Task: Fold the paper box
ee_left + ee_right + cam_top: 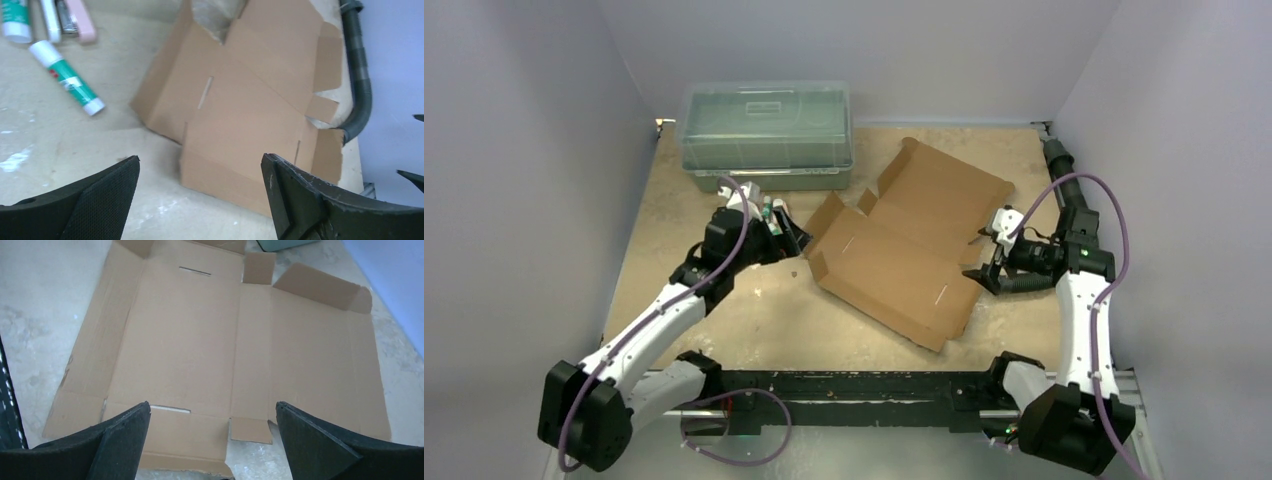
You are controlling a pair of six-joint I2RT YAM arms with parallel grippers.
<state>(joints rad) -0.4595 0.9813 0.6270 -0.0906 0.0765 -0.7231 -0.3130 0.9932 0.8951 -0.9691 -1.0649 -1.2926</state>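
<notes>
On the table [754, 320], between both arms, we found the box [904, 240] lying nearly flat, with its left side panel and some flaps raised. We noted the left gripper [200, 165] wide open and empty near the box's left edge. The right gripper [212, 410] was equally wide and held nothing at the right edge. We judged slippage the main risk: a sideways push on a flap could slide the whole sheet (nothing pinned it). A glue stick [67, 82] nearby could be swept along.
</notes>
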